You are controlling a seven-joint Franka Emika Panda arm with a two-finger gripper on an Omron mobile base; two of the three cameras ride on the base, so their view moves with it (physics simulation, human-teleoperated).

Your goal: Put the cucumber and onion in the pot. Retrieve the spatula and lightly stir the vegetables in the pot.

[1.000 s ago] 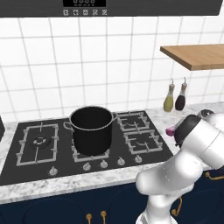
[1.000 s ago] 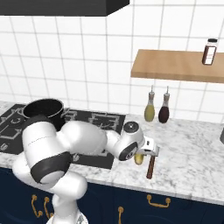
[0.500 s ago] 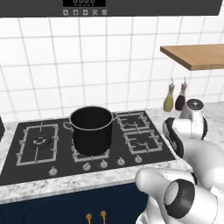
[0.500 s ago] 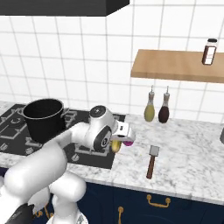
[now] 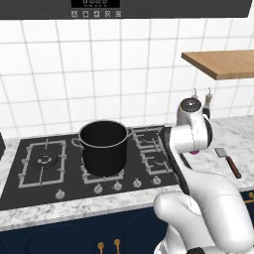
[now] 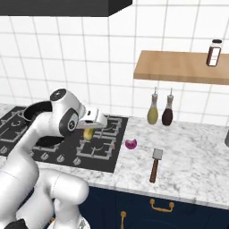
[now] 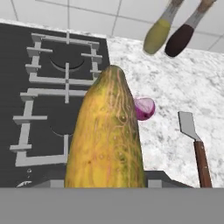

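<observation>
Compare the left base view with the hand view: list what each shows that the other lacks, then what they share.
Left base view alone: the black pot on a front burner and the wooden shelf.
Hand view alone: the cucumber gripped in the hand, plus the yellow-green bottle and dark bottle bodies.
Both: the stove, the spatula and the purple onion on the marble counter.

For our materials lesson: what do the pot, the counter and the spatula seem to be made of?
Pot: likely coated metal; matte black wall, thin silvery rim.
Counter: looks like polished stone, perhaps marble; white with grey speckled veining.
Spatula: apparently a dull grey metal blade on a brown, wood-like handle; the render leaves it open.
</observation>
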